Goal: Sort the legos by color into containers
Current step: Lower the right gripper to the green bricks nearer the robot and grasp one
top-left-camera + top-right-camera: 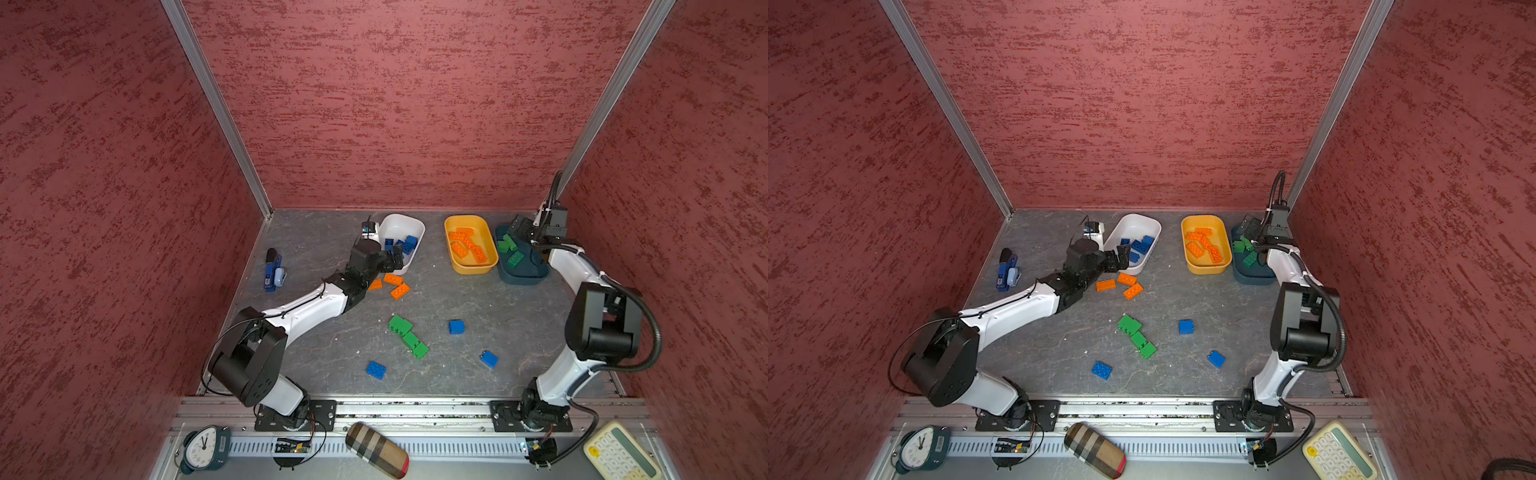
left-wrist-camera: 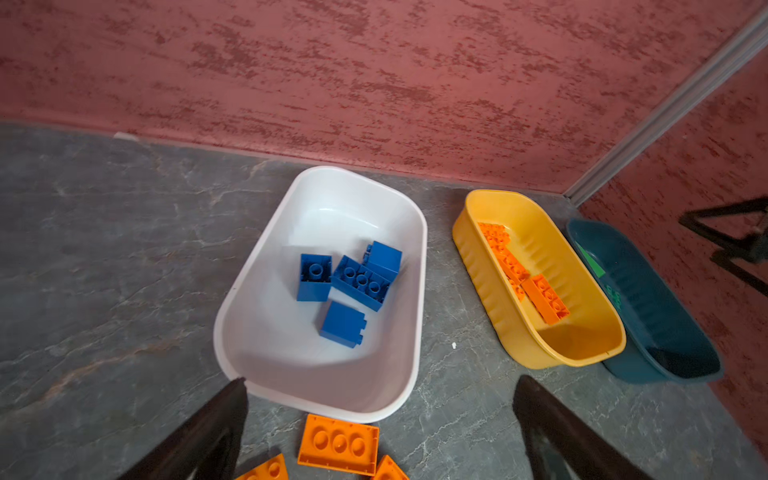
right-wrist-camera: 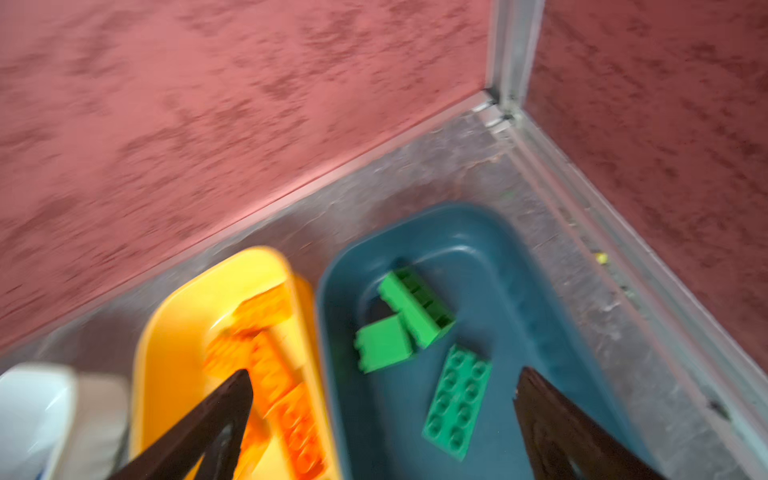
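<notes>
Teal tub, corner-side, right gripper (spread) above

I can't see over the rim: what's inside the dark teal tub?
Three green legos lie in the dark teal tub: two chunky ones touching, a flat oblong beside them. The right arm hides part of its floor in both top views.

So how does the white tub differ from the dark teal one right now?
The white tub holds four blue bricks; the teal tub holds three green bricks. The white tub stands with a clear gap to the yellow tub, while the teal tub sits right beside it. Both are shallow rounded tubs of like size, each holding one colour only.
</notes>
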### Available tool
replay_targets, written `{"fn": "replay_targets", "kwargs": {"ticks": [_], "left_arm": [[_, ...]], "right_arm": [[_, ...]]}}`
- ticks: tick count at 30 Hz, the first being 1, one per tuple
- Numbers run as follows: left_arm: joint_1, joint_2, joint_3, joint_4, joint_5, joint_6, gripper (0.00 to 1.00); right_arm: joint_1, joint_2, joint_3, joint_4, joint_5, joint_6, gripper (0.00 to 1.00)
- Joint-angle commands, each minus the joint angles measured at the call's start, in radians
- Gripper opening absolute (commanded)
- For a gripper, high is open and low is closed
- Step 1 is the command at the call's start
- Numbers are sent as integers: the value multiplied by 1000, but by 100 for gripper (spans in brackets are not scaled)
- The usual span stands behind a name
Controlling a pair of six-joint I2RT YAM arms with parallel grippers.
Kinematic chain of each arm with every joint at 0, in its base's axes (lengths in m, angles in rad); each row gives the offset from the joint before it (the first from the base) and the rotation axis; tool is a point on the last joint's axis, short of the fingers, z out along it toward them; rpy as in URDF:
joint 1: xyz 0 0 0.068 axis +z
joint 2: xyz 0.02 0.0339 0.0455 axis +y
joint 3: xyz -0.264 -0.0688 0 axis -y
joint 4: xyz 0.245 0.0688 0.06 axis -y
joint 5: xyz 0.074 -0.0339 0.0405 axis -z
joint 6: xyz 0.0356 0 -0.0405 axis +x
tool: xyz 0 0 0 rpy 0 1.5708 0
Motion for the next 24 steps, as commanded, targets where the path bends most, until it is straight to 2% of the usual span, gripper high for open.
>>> {"fn": "replay_targets", "kwargs": {"ticks": [1, 7, 13, 18, 22, 24], "left_arm": [[8, 5, 16, -195, 62, -101, 100], [51, 12, 58, -394, 23, -179, 99], [119, -21, 25, -428, 22, -222, 99], [190, -40, -8, -434, 39, -272, 99], [238, -55, -56, -364, 128, -294, 100], [247, -61, -79, -332, 151, -302, 99]], "right_arm": [[115, -103, -89, 6, -120, -50, 99], [425, -204, -227, -86, -174, -87, 98], [736, -211, -260, -263, -139, -60, 96], [966, -131, -263, -316, -100, -2, 93], [1052, -73, -265, -326, -6, 11, 87], [1071, -27, -238, -352, 43, 16, 78]]}}
